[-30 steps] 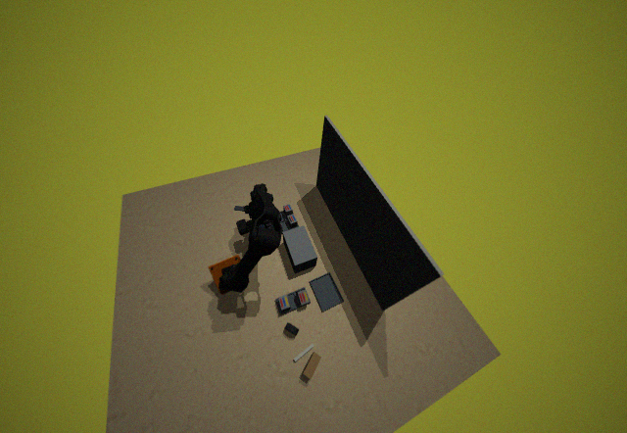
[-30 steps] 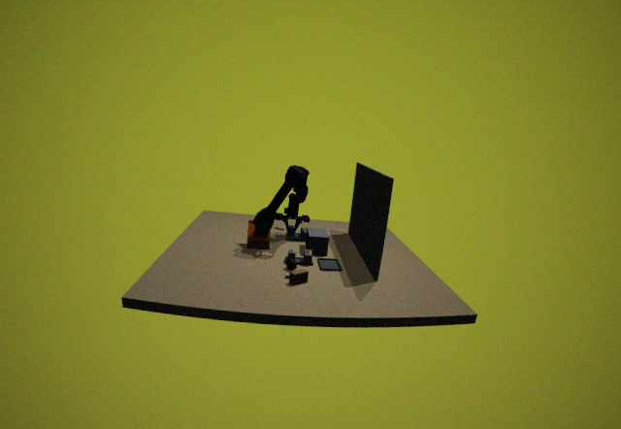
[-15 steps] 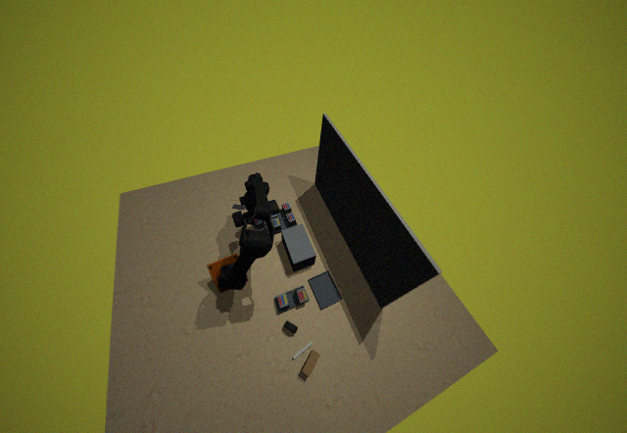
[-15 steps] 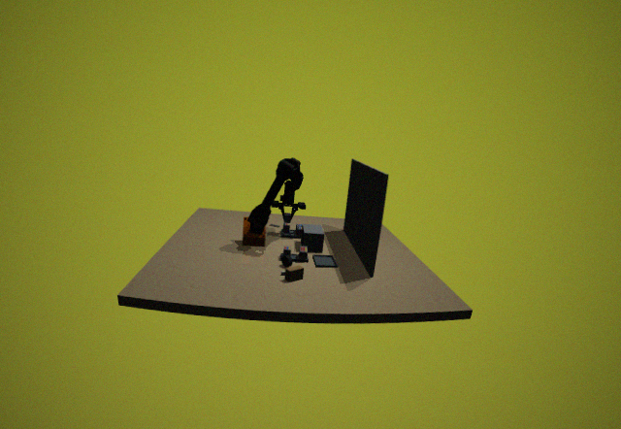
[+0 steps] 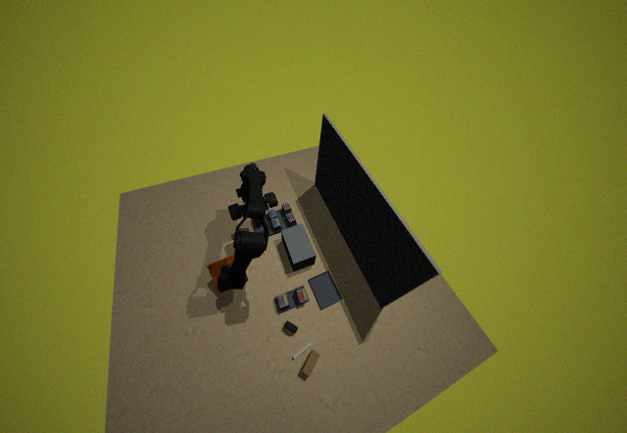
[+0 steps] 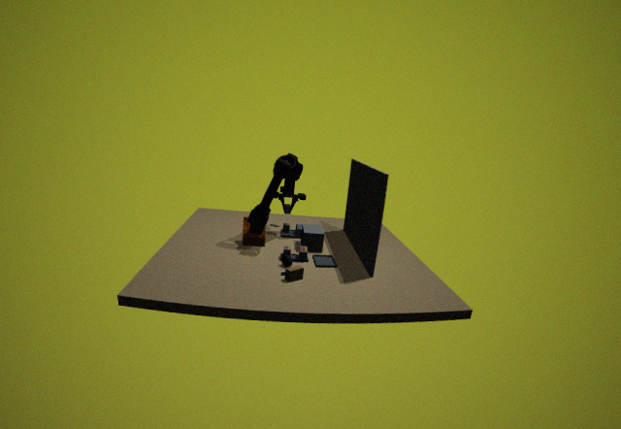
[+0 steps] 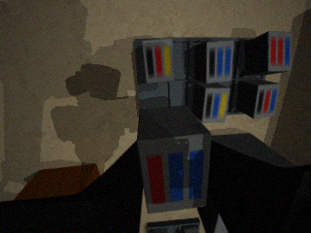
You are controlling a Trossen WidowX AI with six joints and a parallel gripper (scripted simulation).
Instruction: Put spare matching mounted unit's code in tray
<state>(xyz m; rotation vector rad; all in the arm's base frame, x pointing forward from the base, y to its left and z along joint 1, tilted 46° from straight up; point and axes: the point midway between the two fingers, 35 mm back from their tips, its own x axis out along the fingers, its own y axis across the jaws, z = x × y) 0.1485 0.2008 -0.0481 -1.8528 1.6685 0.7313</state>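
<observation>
right between the jaws sits a small grey box-shaped spare with red, blue and blue stripes on its face, and the black parallel-jaw gripper is clenched on it, dark fingers hugging both sides, lifted off the table. just past the jaws is the dark grey rack it seems to have come from, with five more striped spares sitting there: a black-red-yellow one nearest the empty slot, then the others out to the right. farther off, beyond the big grey mounted unit, lies the flat grey-blue tray in front of the tall black panel. i can't read the unit's back from here, so whether red-blue-blue is the right code is a guess. risks as i see it: the grip looks low on the box so it could twist or slip on the swing over, and the carry path passes that unit, so a low swing could clip it.
</observation>
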